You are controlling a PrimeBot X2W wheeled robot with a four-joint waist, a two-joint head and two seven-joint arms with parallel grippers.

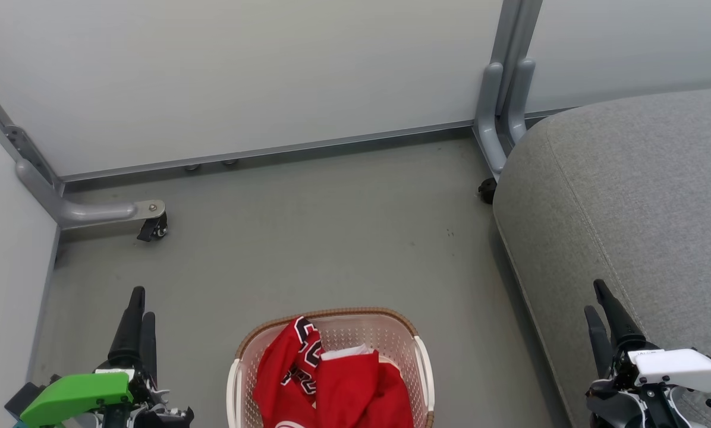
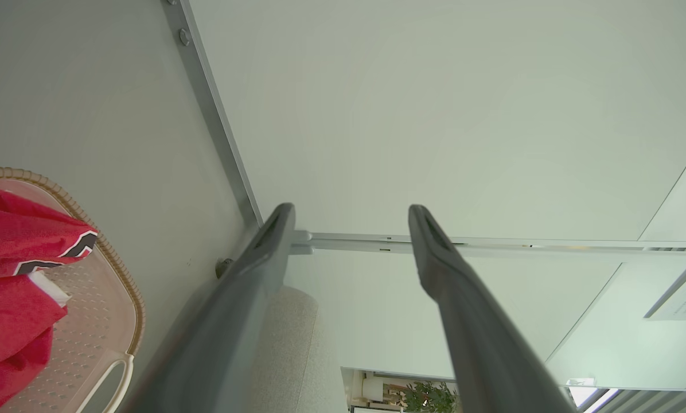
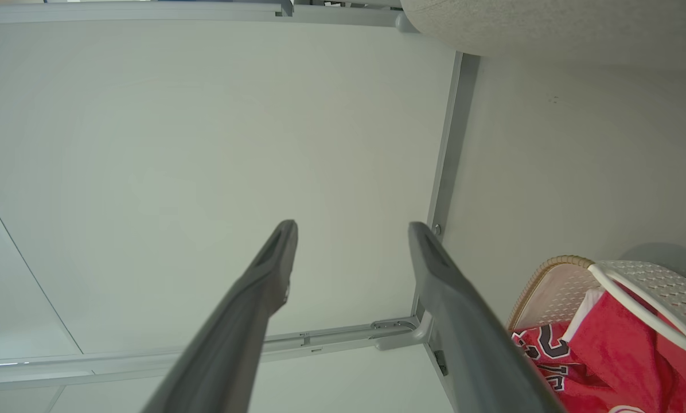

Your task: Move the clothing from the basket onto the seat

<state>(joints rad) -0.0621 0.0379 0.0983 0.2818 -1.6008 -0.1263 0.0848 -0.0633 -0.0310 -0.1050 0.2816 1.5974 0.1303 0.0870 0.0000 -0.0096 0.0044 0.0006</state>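
Observation:
The clothing (image 1: 337, 380), a red jersey with black-and-white lettering, lies crumpled in the basket (image 1: 385, 333), a cream perforated tub with a brown woven rim, at the bottom centre of the head view. The grey seat (image 1: 629, 178) spreads over the right side. My left gripper (image 1: 141, 300) hovers left of the basket, and my right gripper (image 1: 593, 294) hangs over the seat's front edge. In the left wrist view the left gripper (image 2: 349, 207) is open and empty, with the clothing (image 2: 10, 241), basket (image 2: 119, 269) and seat (image 2: 288, 344) to one side. The right gripper (image 3: 351, 225) also stands open away from the clothing (image 3: 612, 344).
Pale partition walls close off the back and left. A metal foot with a caster (image 1: 153, 226) juts out at the left, and a grey post (image 1: 498, 119) with a small wheel (image 1: 486, 190) stands by the seat. Grey floor (image 1: 332, 238) lies between basket and walls.

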